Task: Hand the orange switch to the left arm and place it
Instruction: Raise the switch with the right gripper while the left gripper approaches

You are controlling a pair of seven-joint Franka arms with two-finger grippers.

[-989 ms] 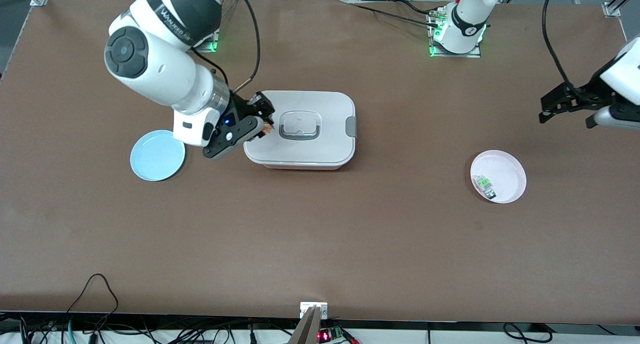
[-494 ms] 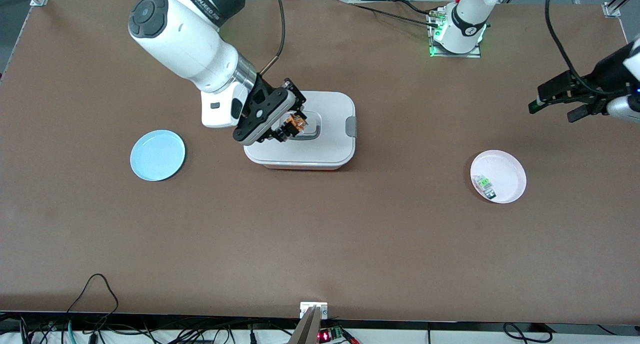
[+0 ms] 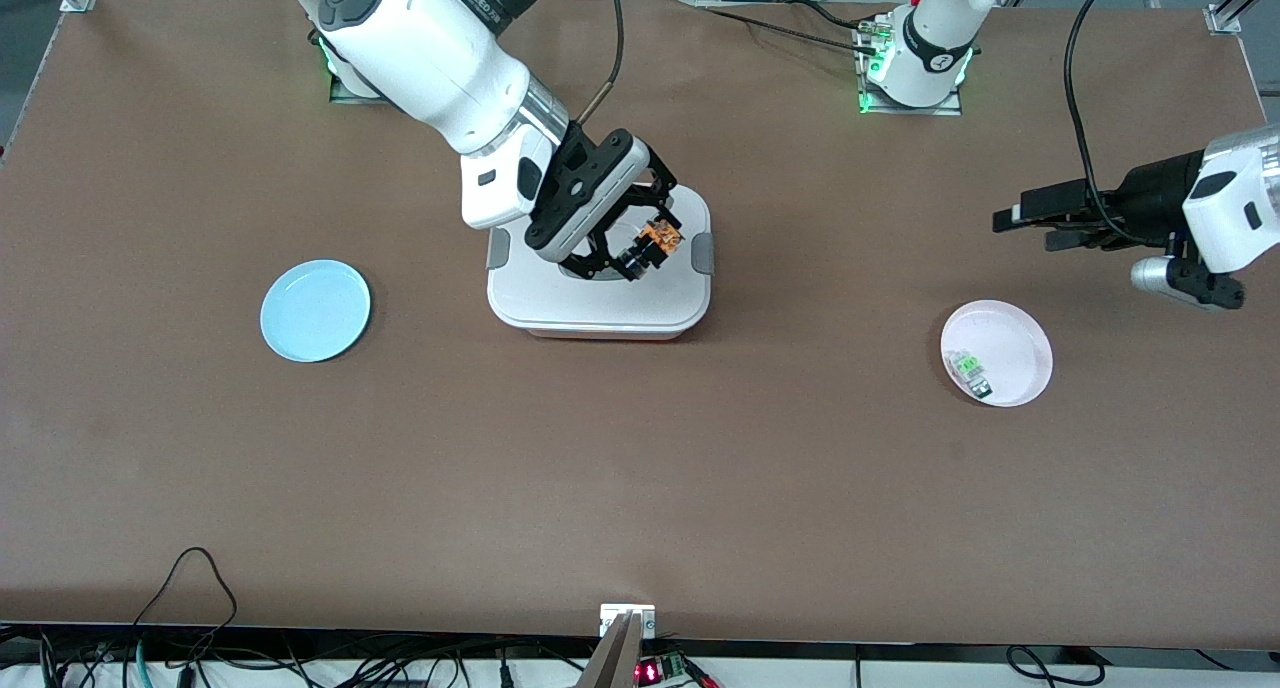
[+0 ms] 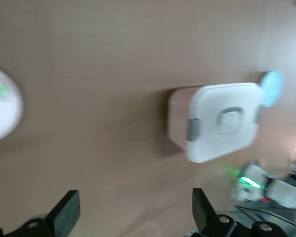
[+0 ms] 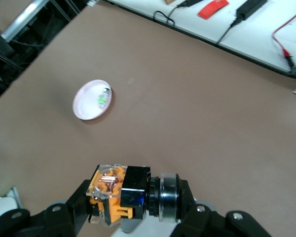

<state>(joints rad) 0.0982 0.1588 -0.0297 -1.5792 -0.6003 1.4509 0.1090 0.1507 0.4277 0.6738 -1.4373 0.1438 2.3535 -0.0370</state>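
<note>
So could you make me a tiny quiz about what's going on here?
1. True or false: the right pincer holds the orange switch over the box.
2. What lies in the pink plate? A) the orange switch B) a clear-and-green component C) nothing
3. Fill in: the left pincer is ____.

Key: 1 true; 2 B; 3 open.

Right tool [image 3: 648, 251]: over the white box [image 3: 600, 303], clamped on the orange switch [image 3: 660, 237].
Left tool [image 3: 1025, 228]: fingers parted, over the bench [image 3: 640, 468] near the pink plate [image 3: 1010, 340].
Blue plate [image 3: 315, 310]: toward the right arm's end.
</note>
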